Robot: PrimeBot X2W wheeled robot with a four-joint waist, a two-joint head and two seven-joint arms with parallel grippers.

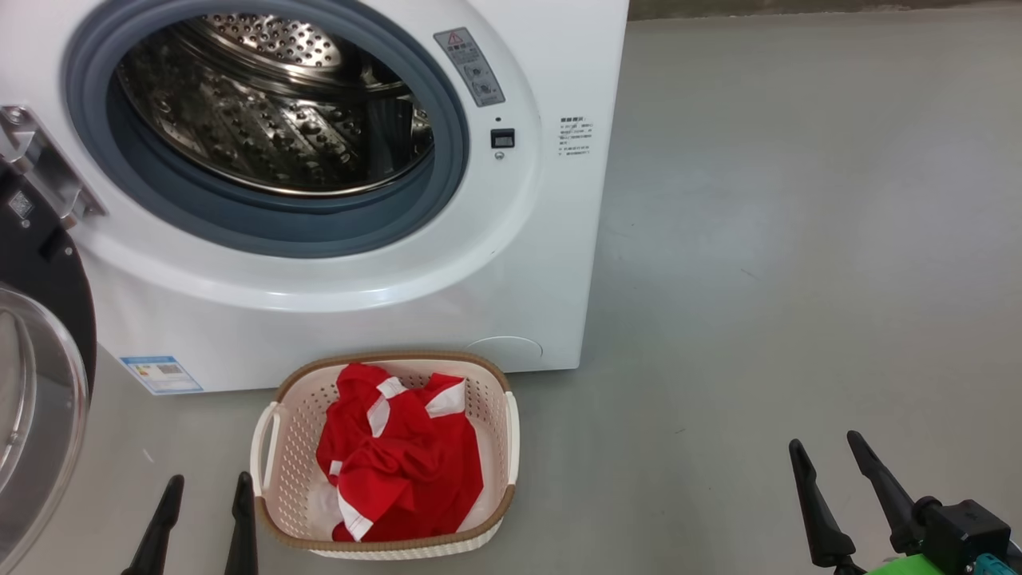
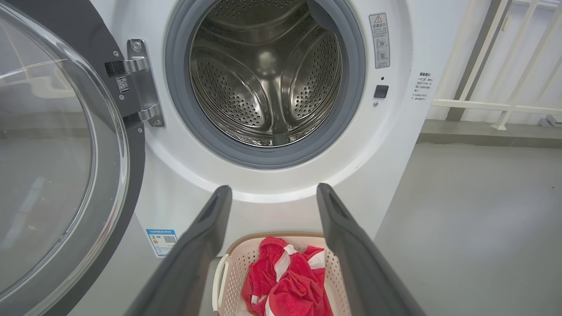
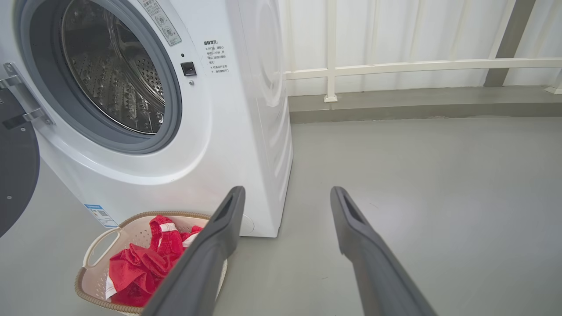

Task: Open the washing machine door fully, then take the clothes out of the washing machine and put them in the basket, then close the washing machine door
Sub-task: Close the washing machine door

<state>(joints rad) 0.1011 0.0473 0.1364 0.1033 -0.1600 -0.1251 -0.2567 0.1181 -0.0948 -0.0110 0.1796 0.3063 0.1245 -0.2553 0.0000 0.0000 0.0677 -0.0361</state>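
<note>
A smooth grey floor [image 1: 798,239], faintly scuffed, runs back to a low raised grey kerb [image 3: 417,107] along its far edge, on which a white railing [image 3: 417,66] stands before pale ribbed wall panels [image 3: 395,26] and a grey post [image 3: 505,39].

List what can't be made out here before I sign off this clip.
Basket bottom: head view, covered by the clothes.
Washing machine door: left wrist view, cut off by the left edge.
Warning label text: left wrist view, too small to read.
Drum lower front: head view, hidden behind the grey ring.
</note>
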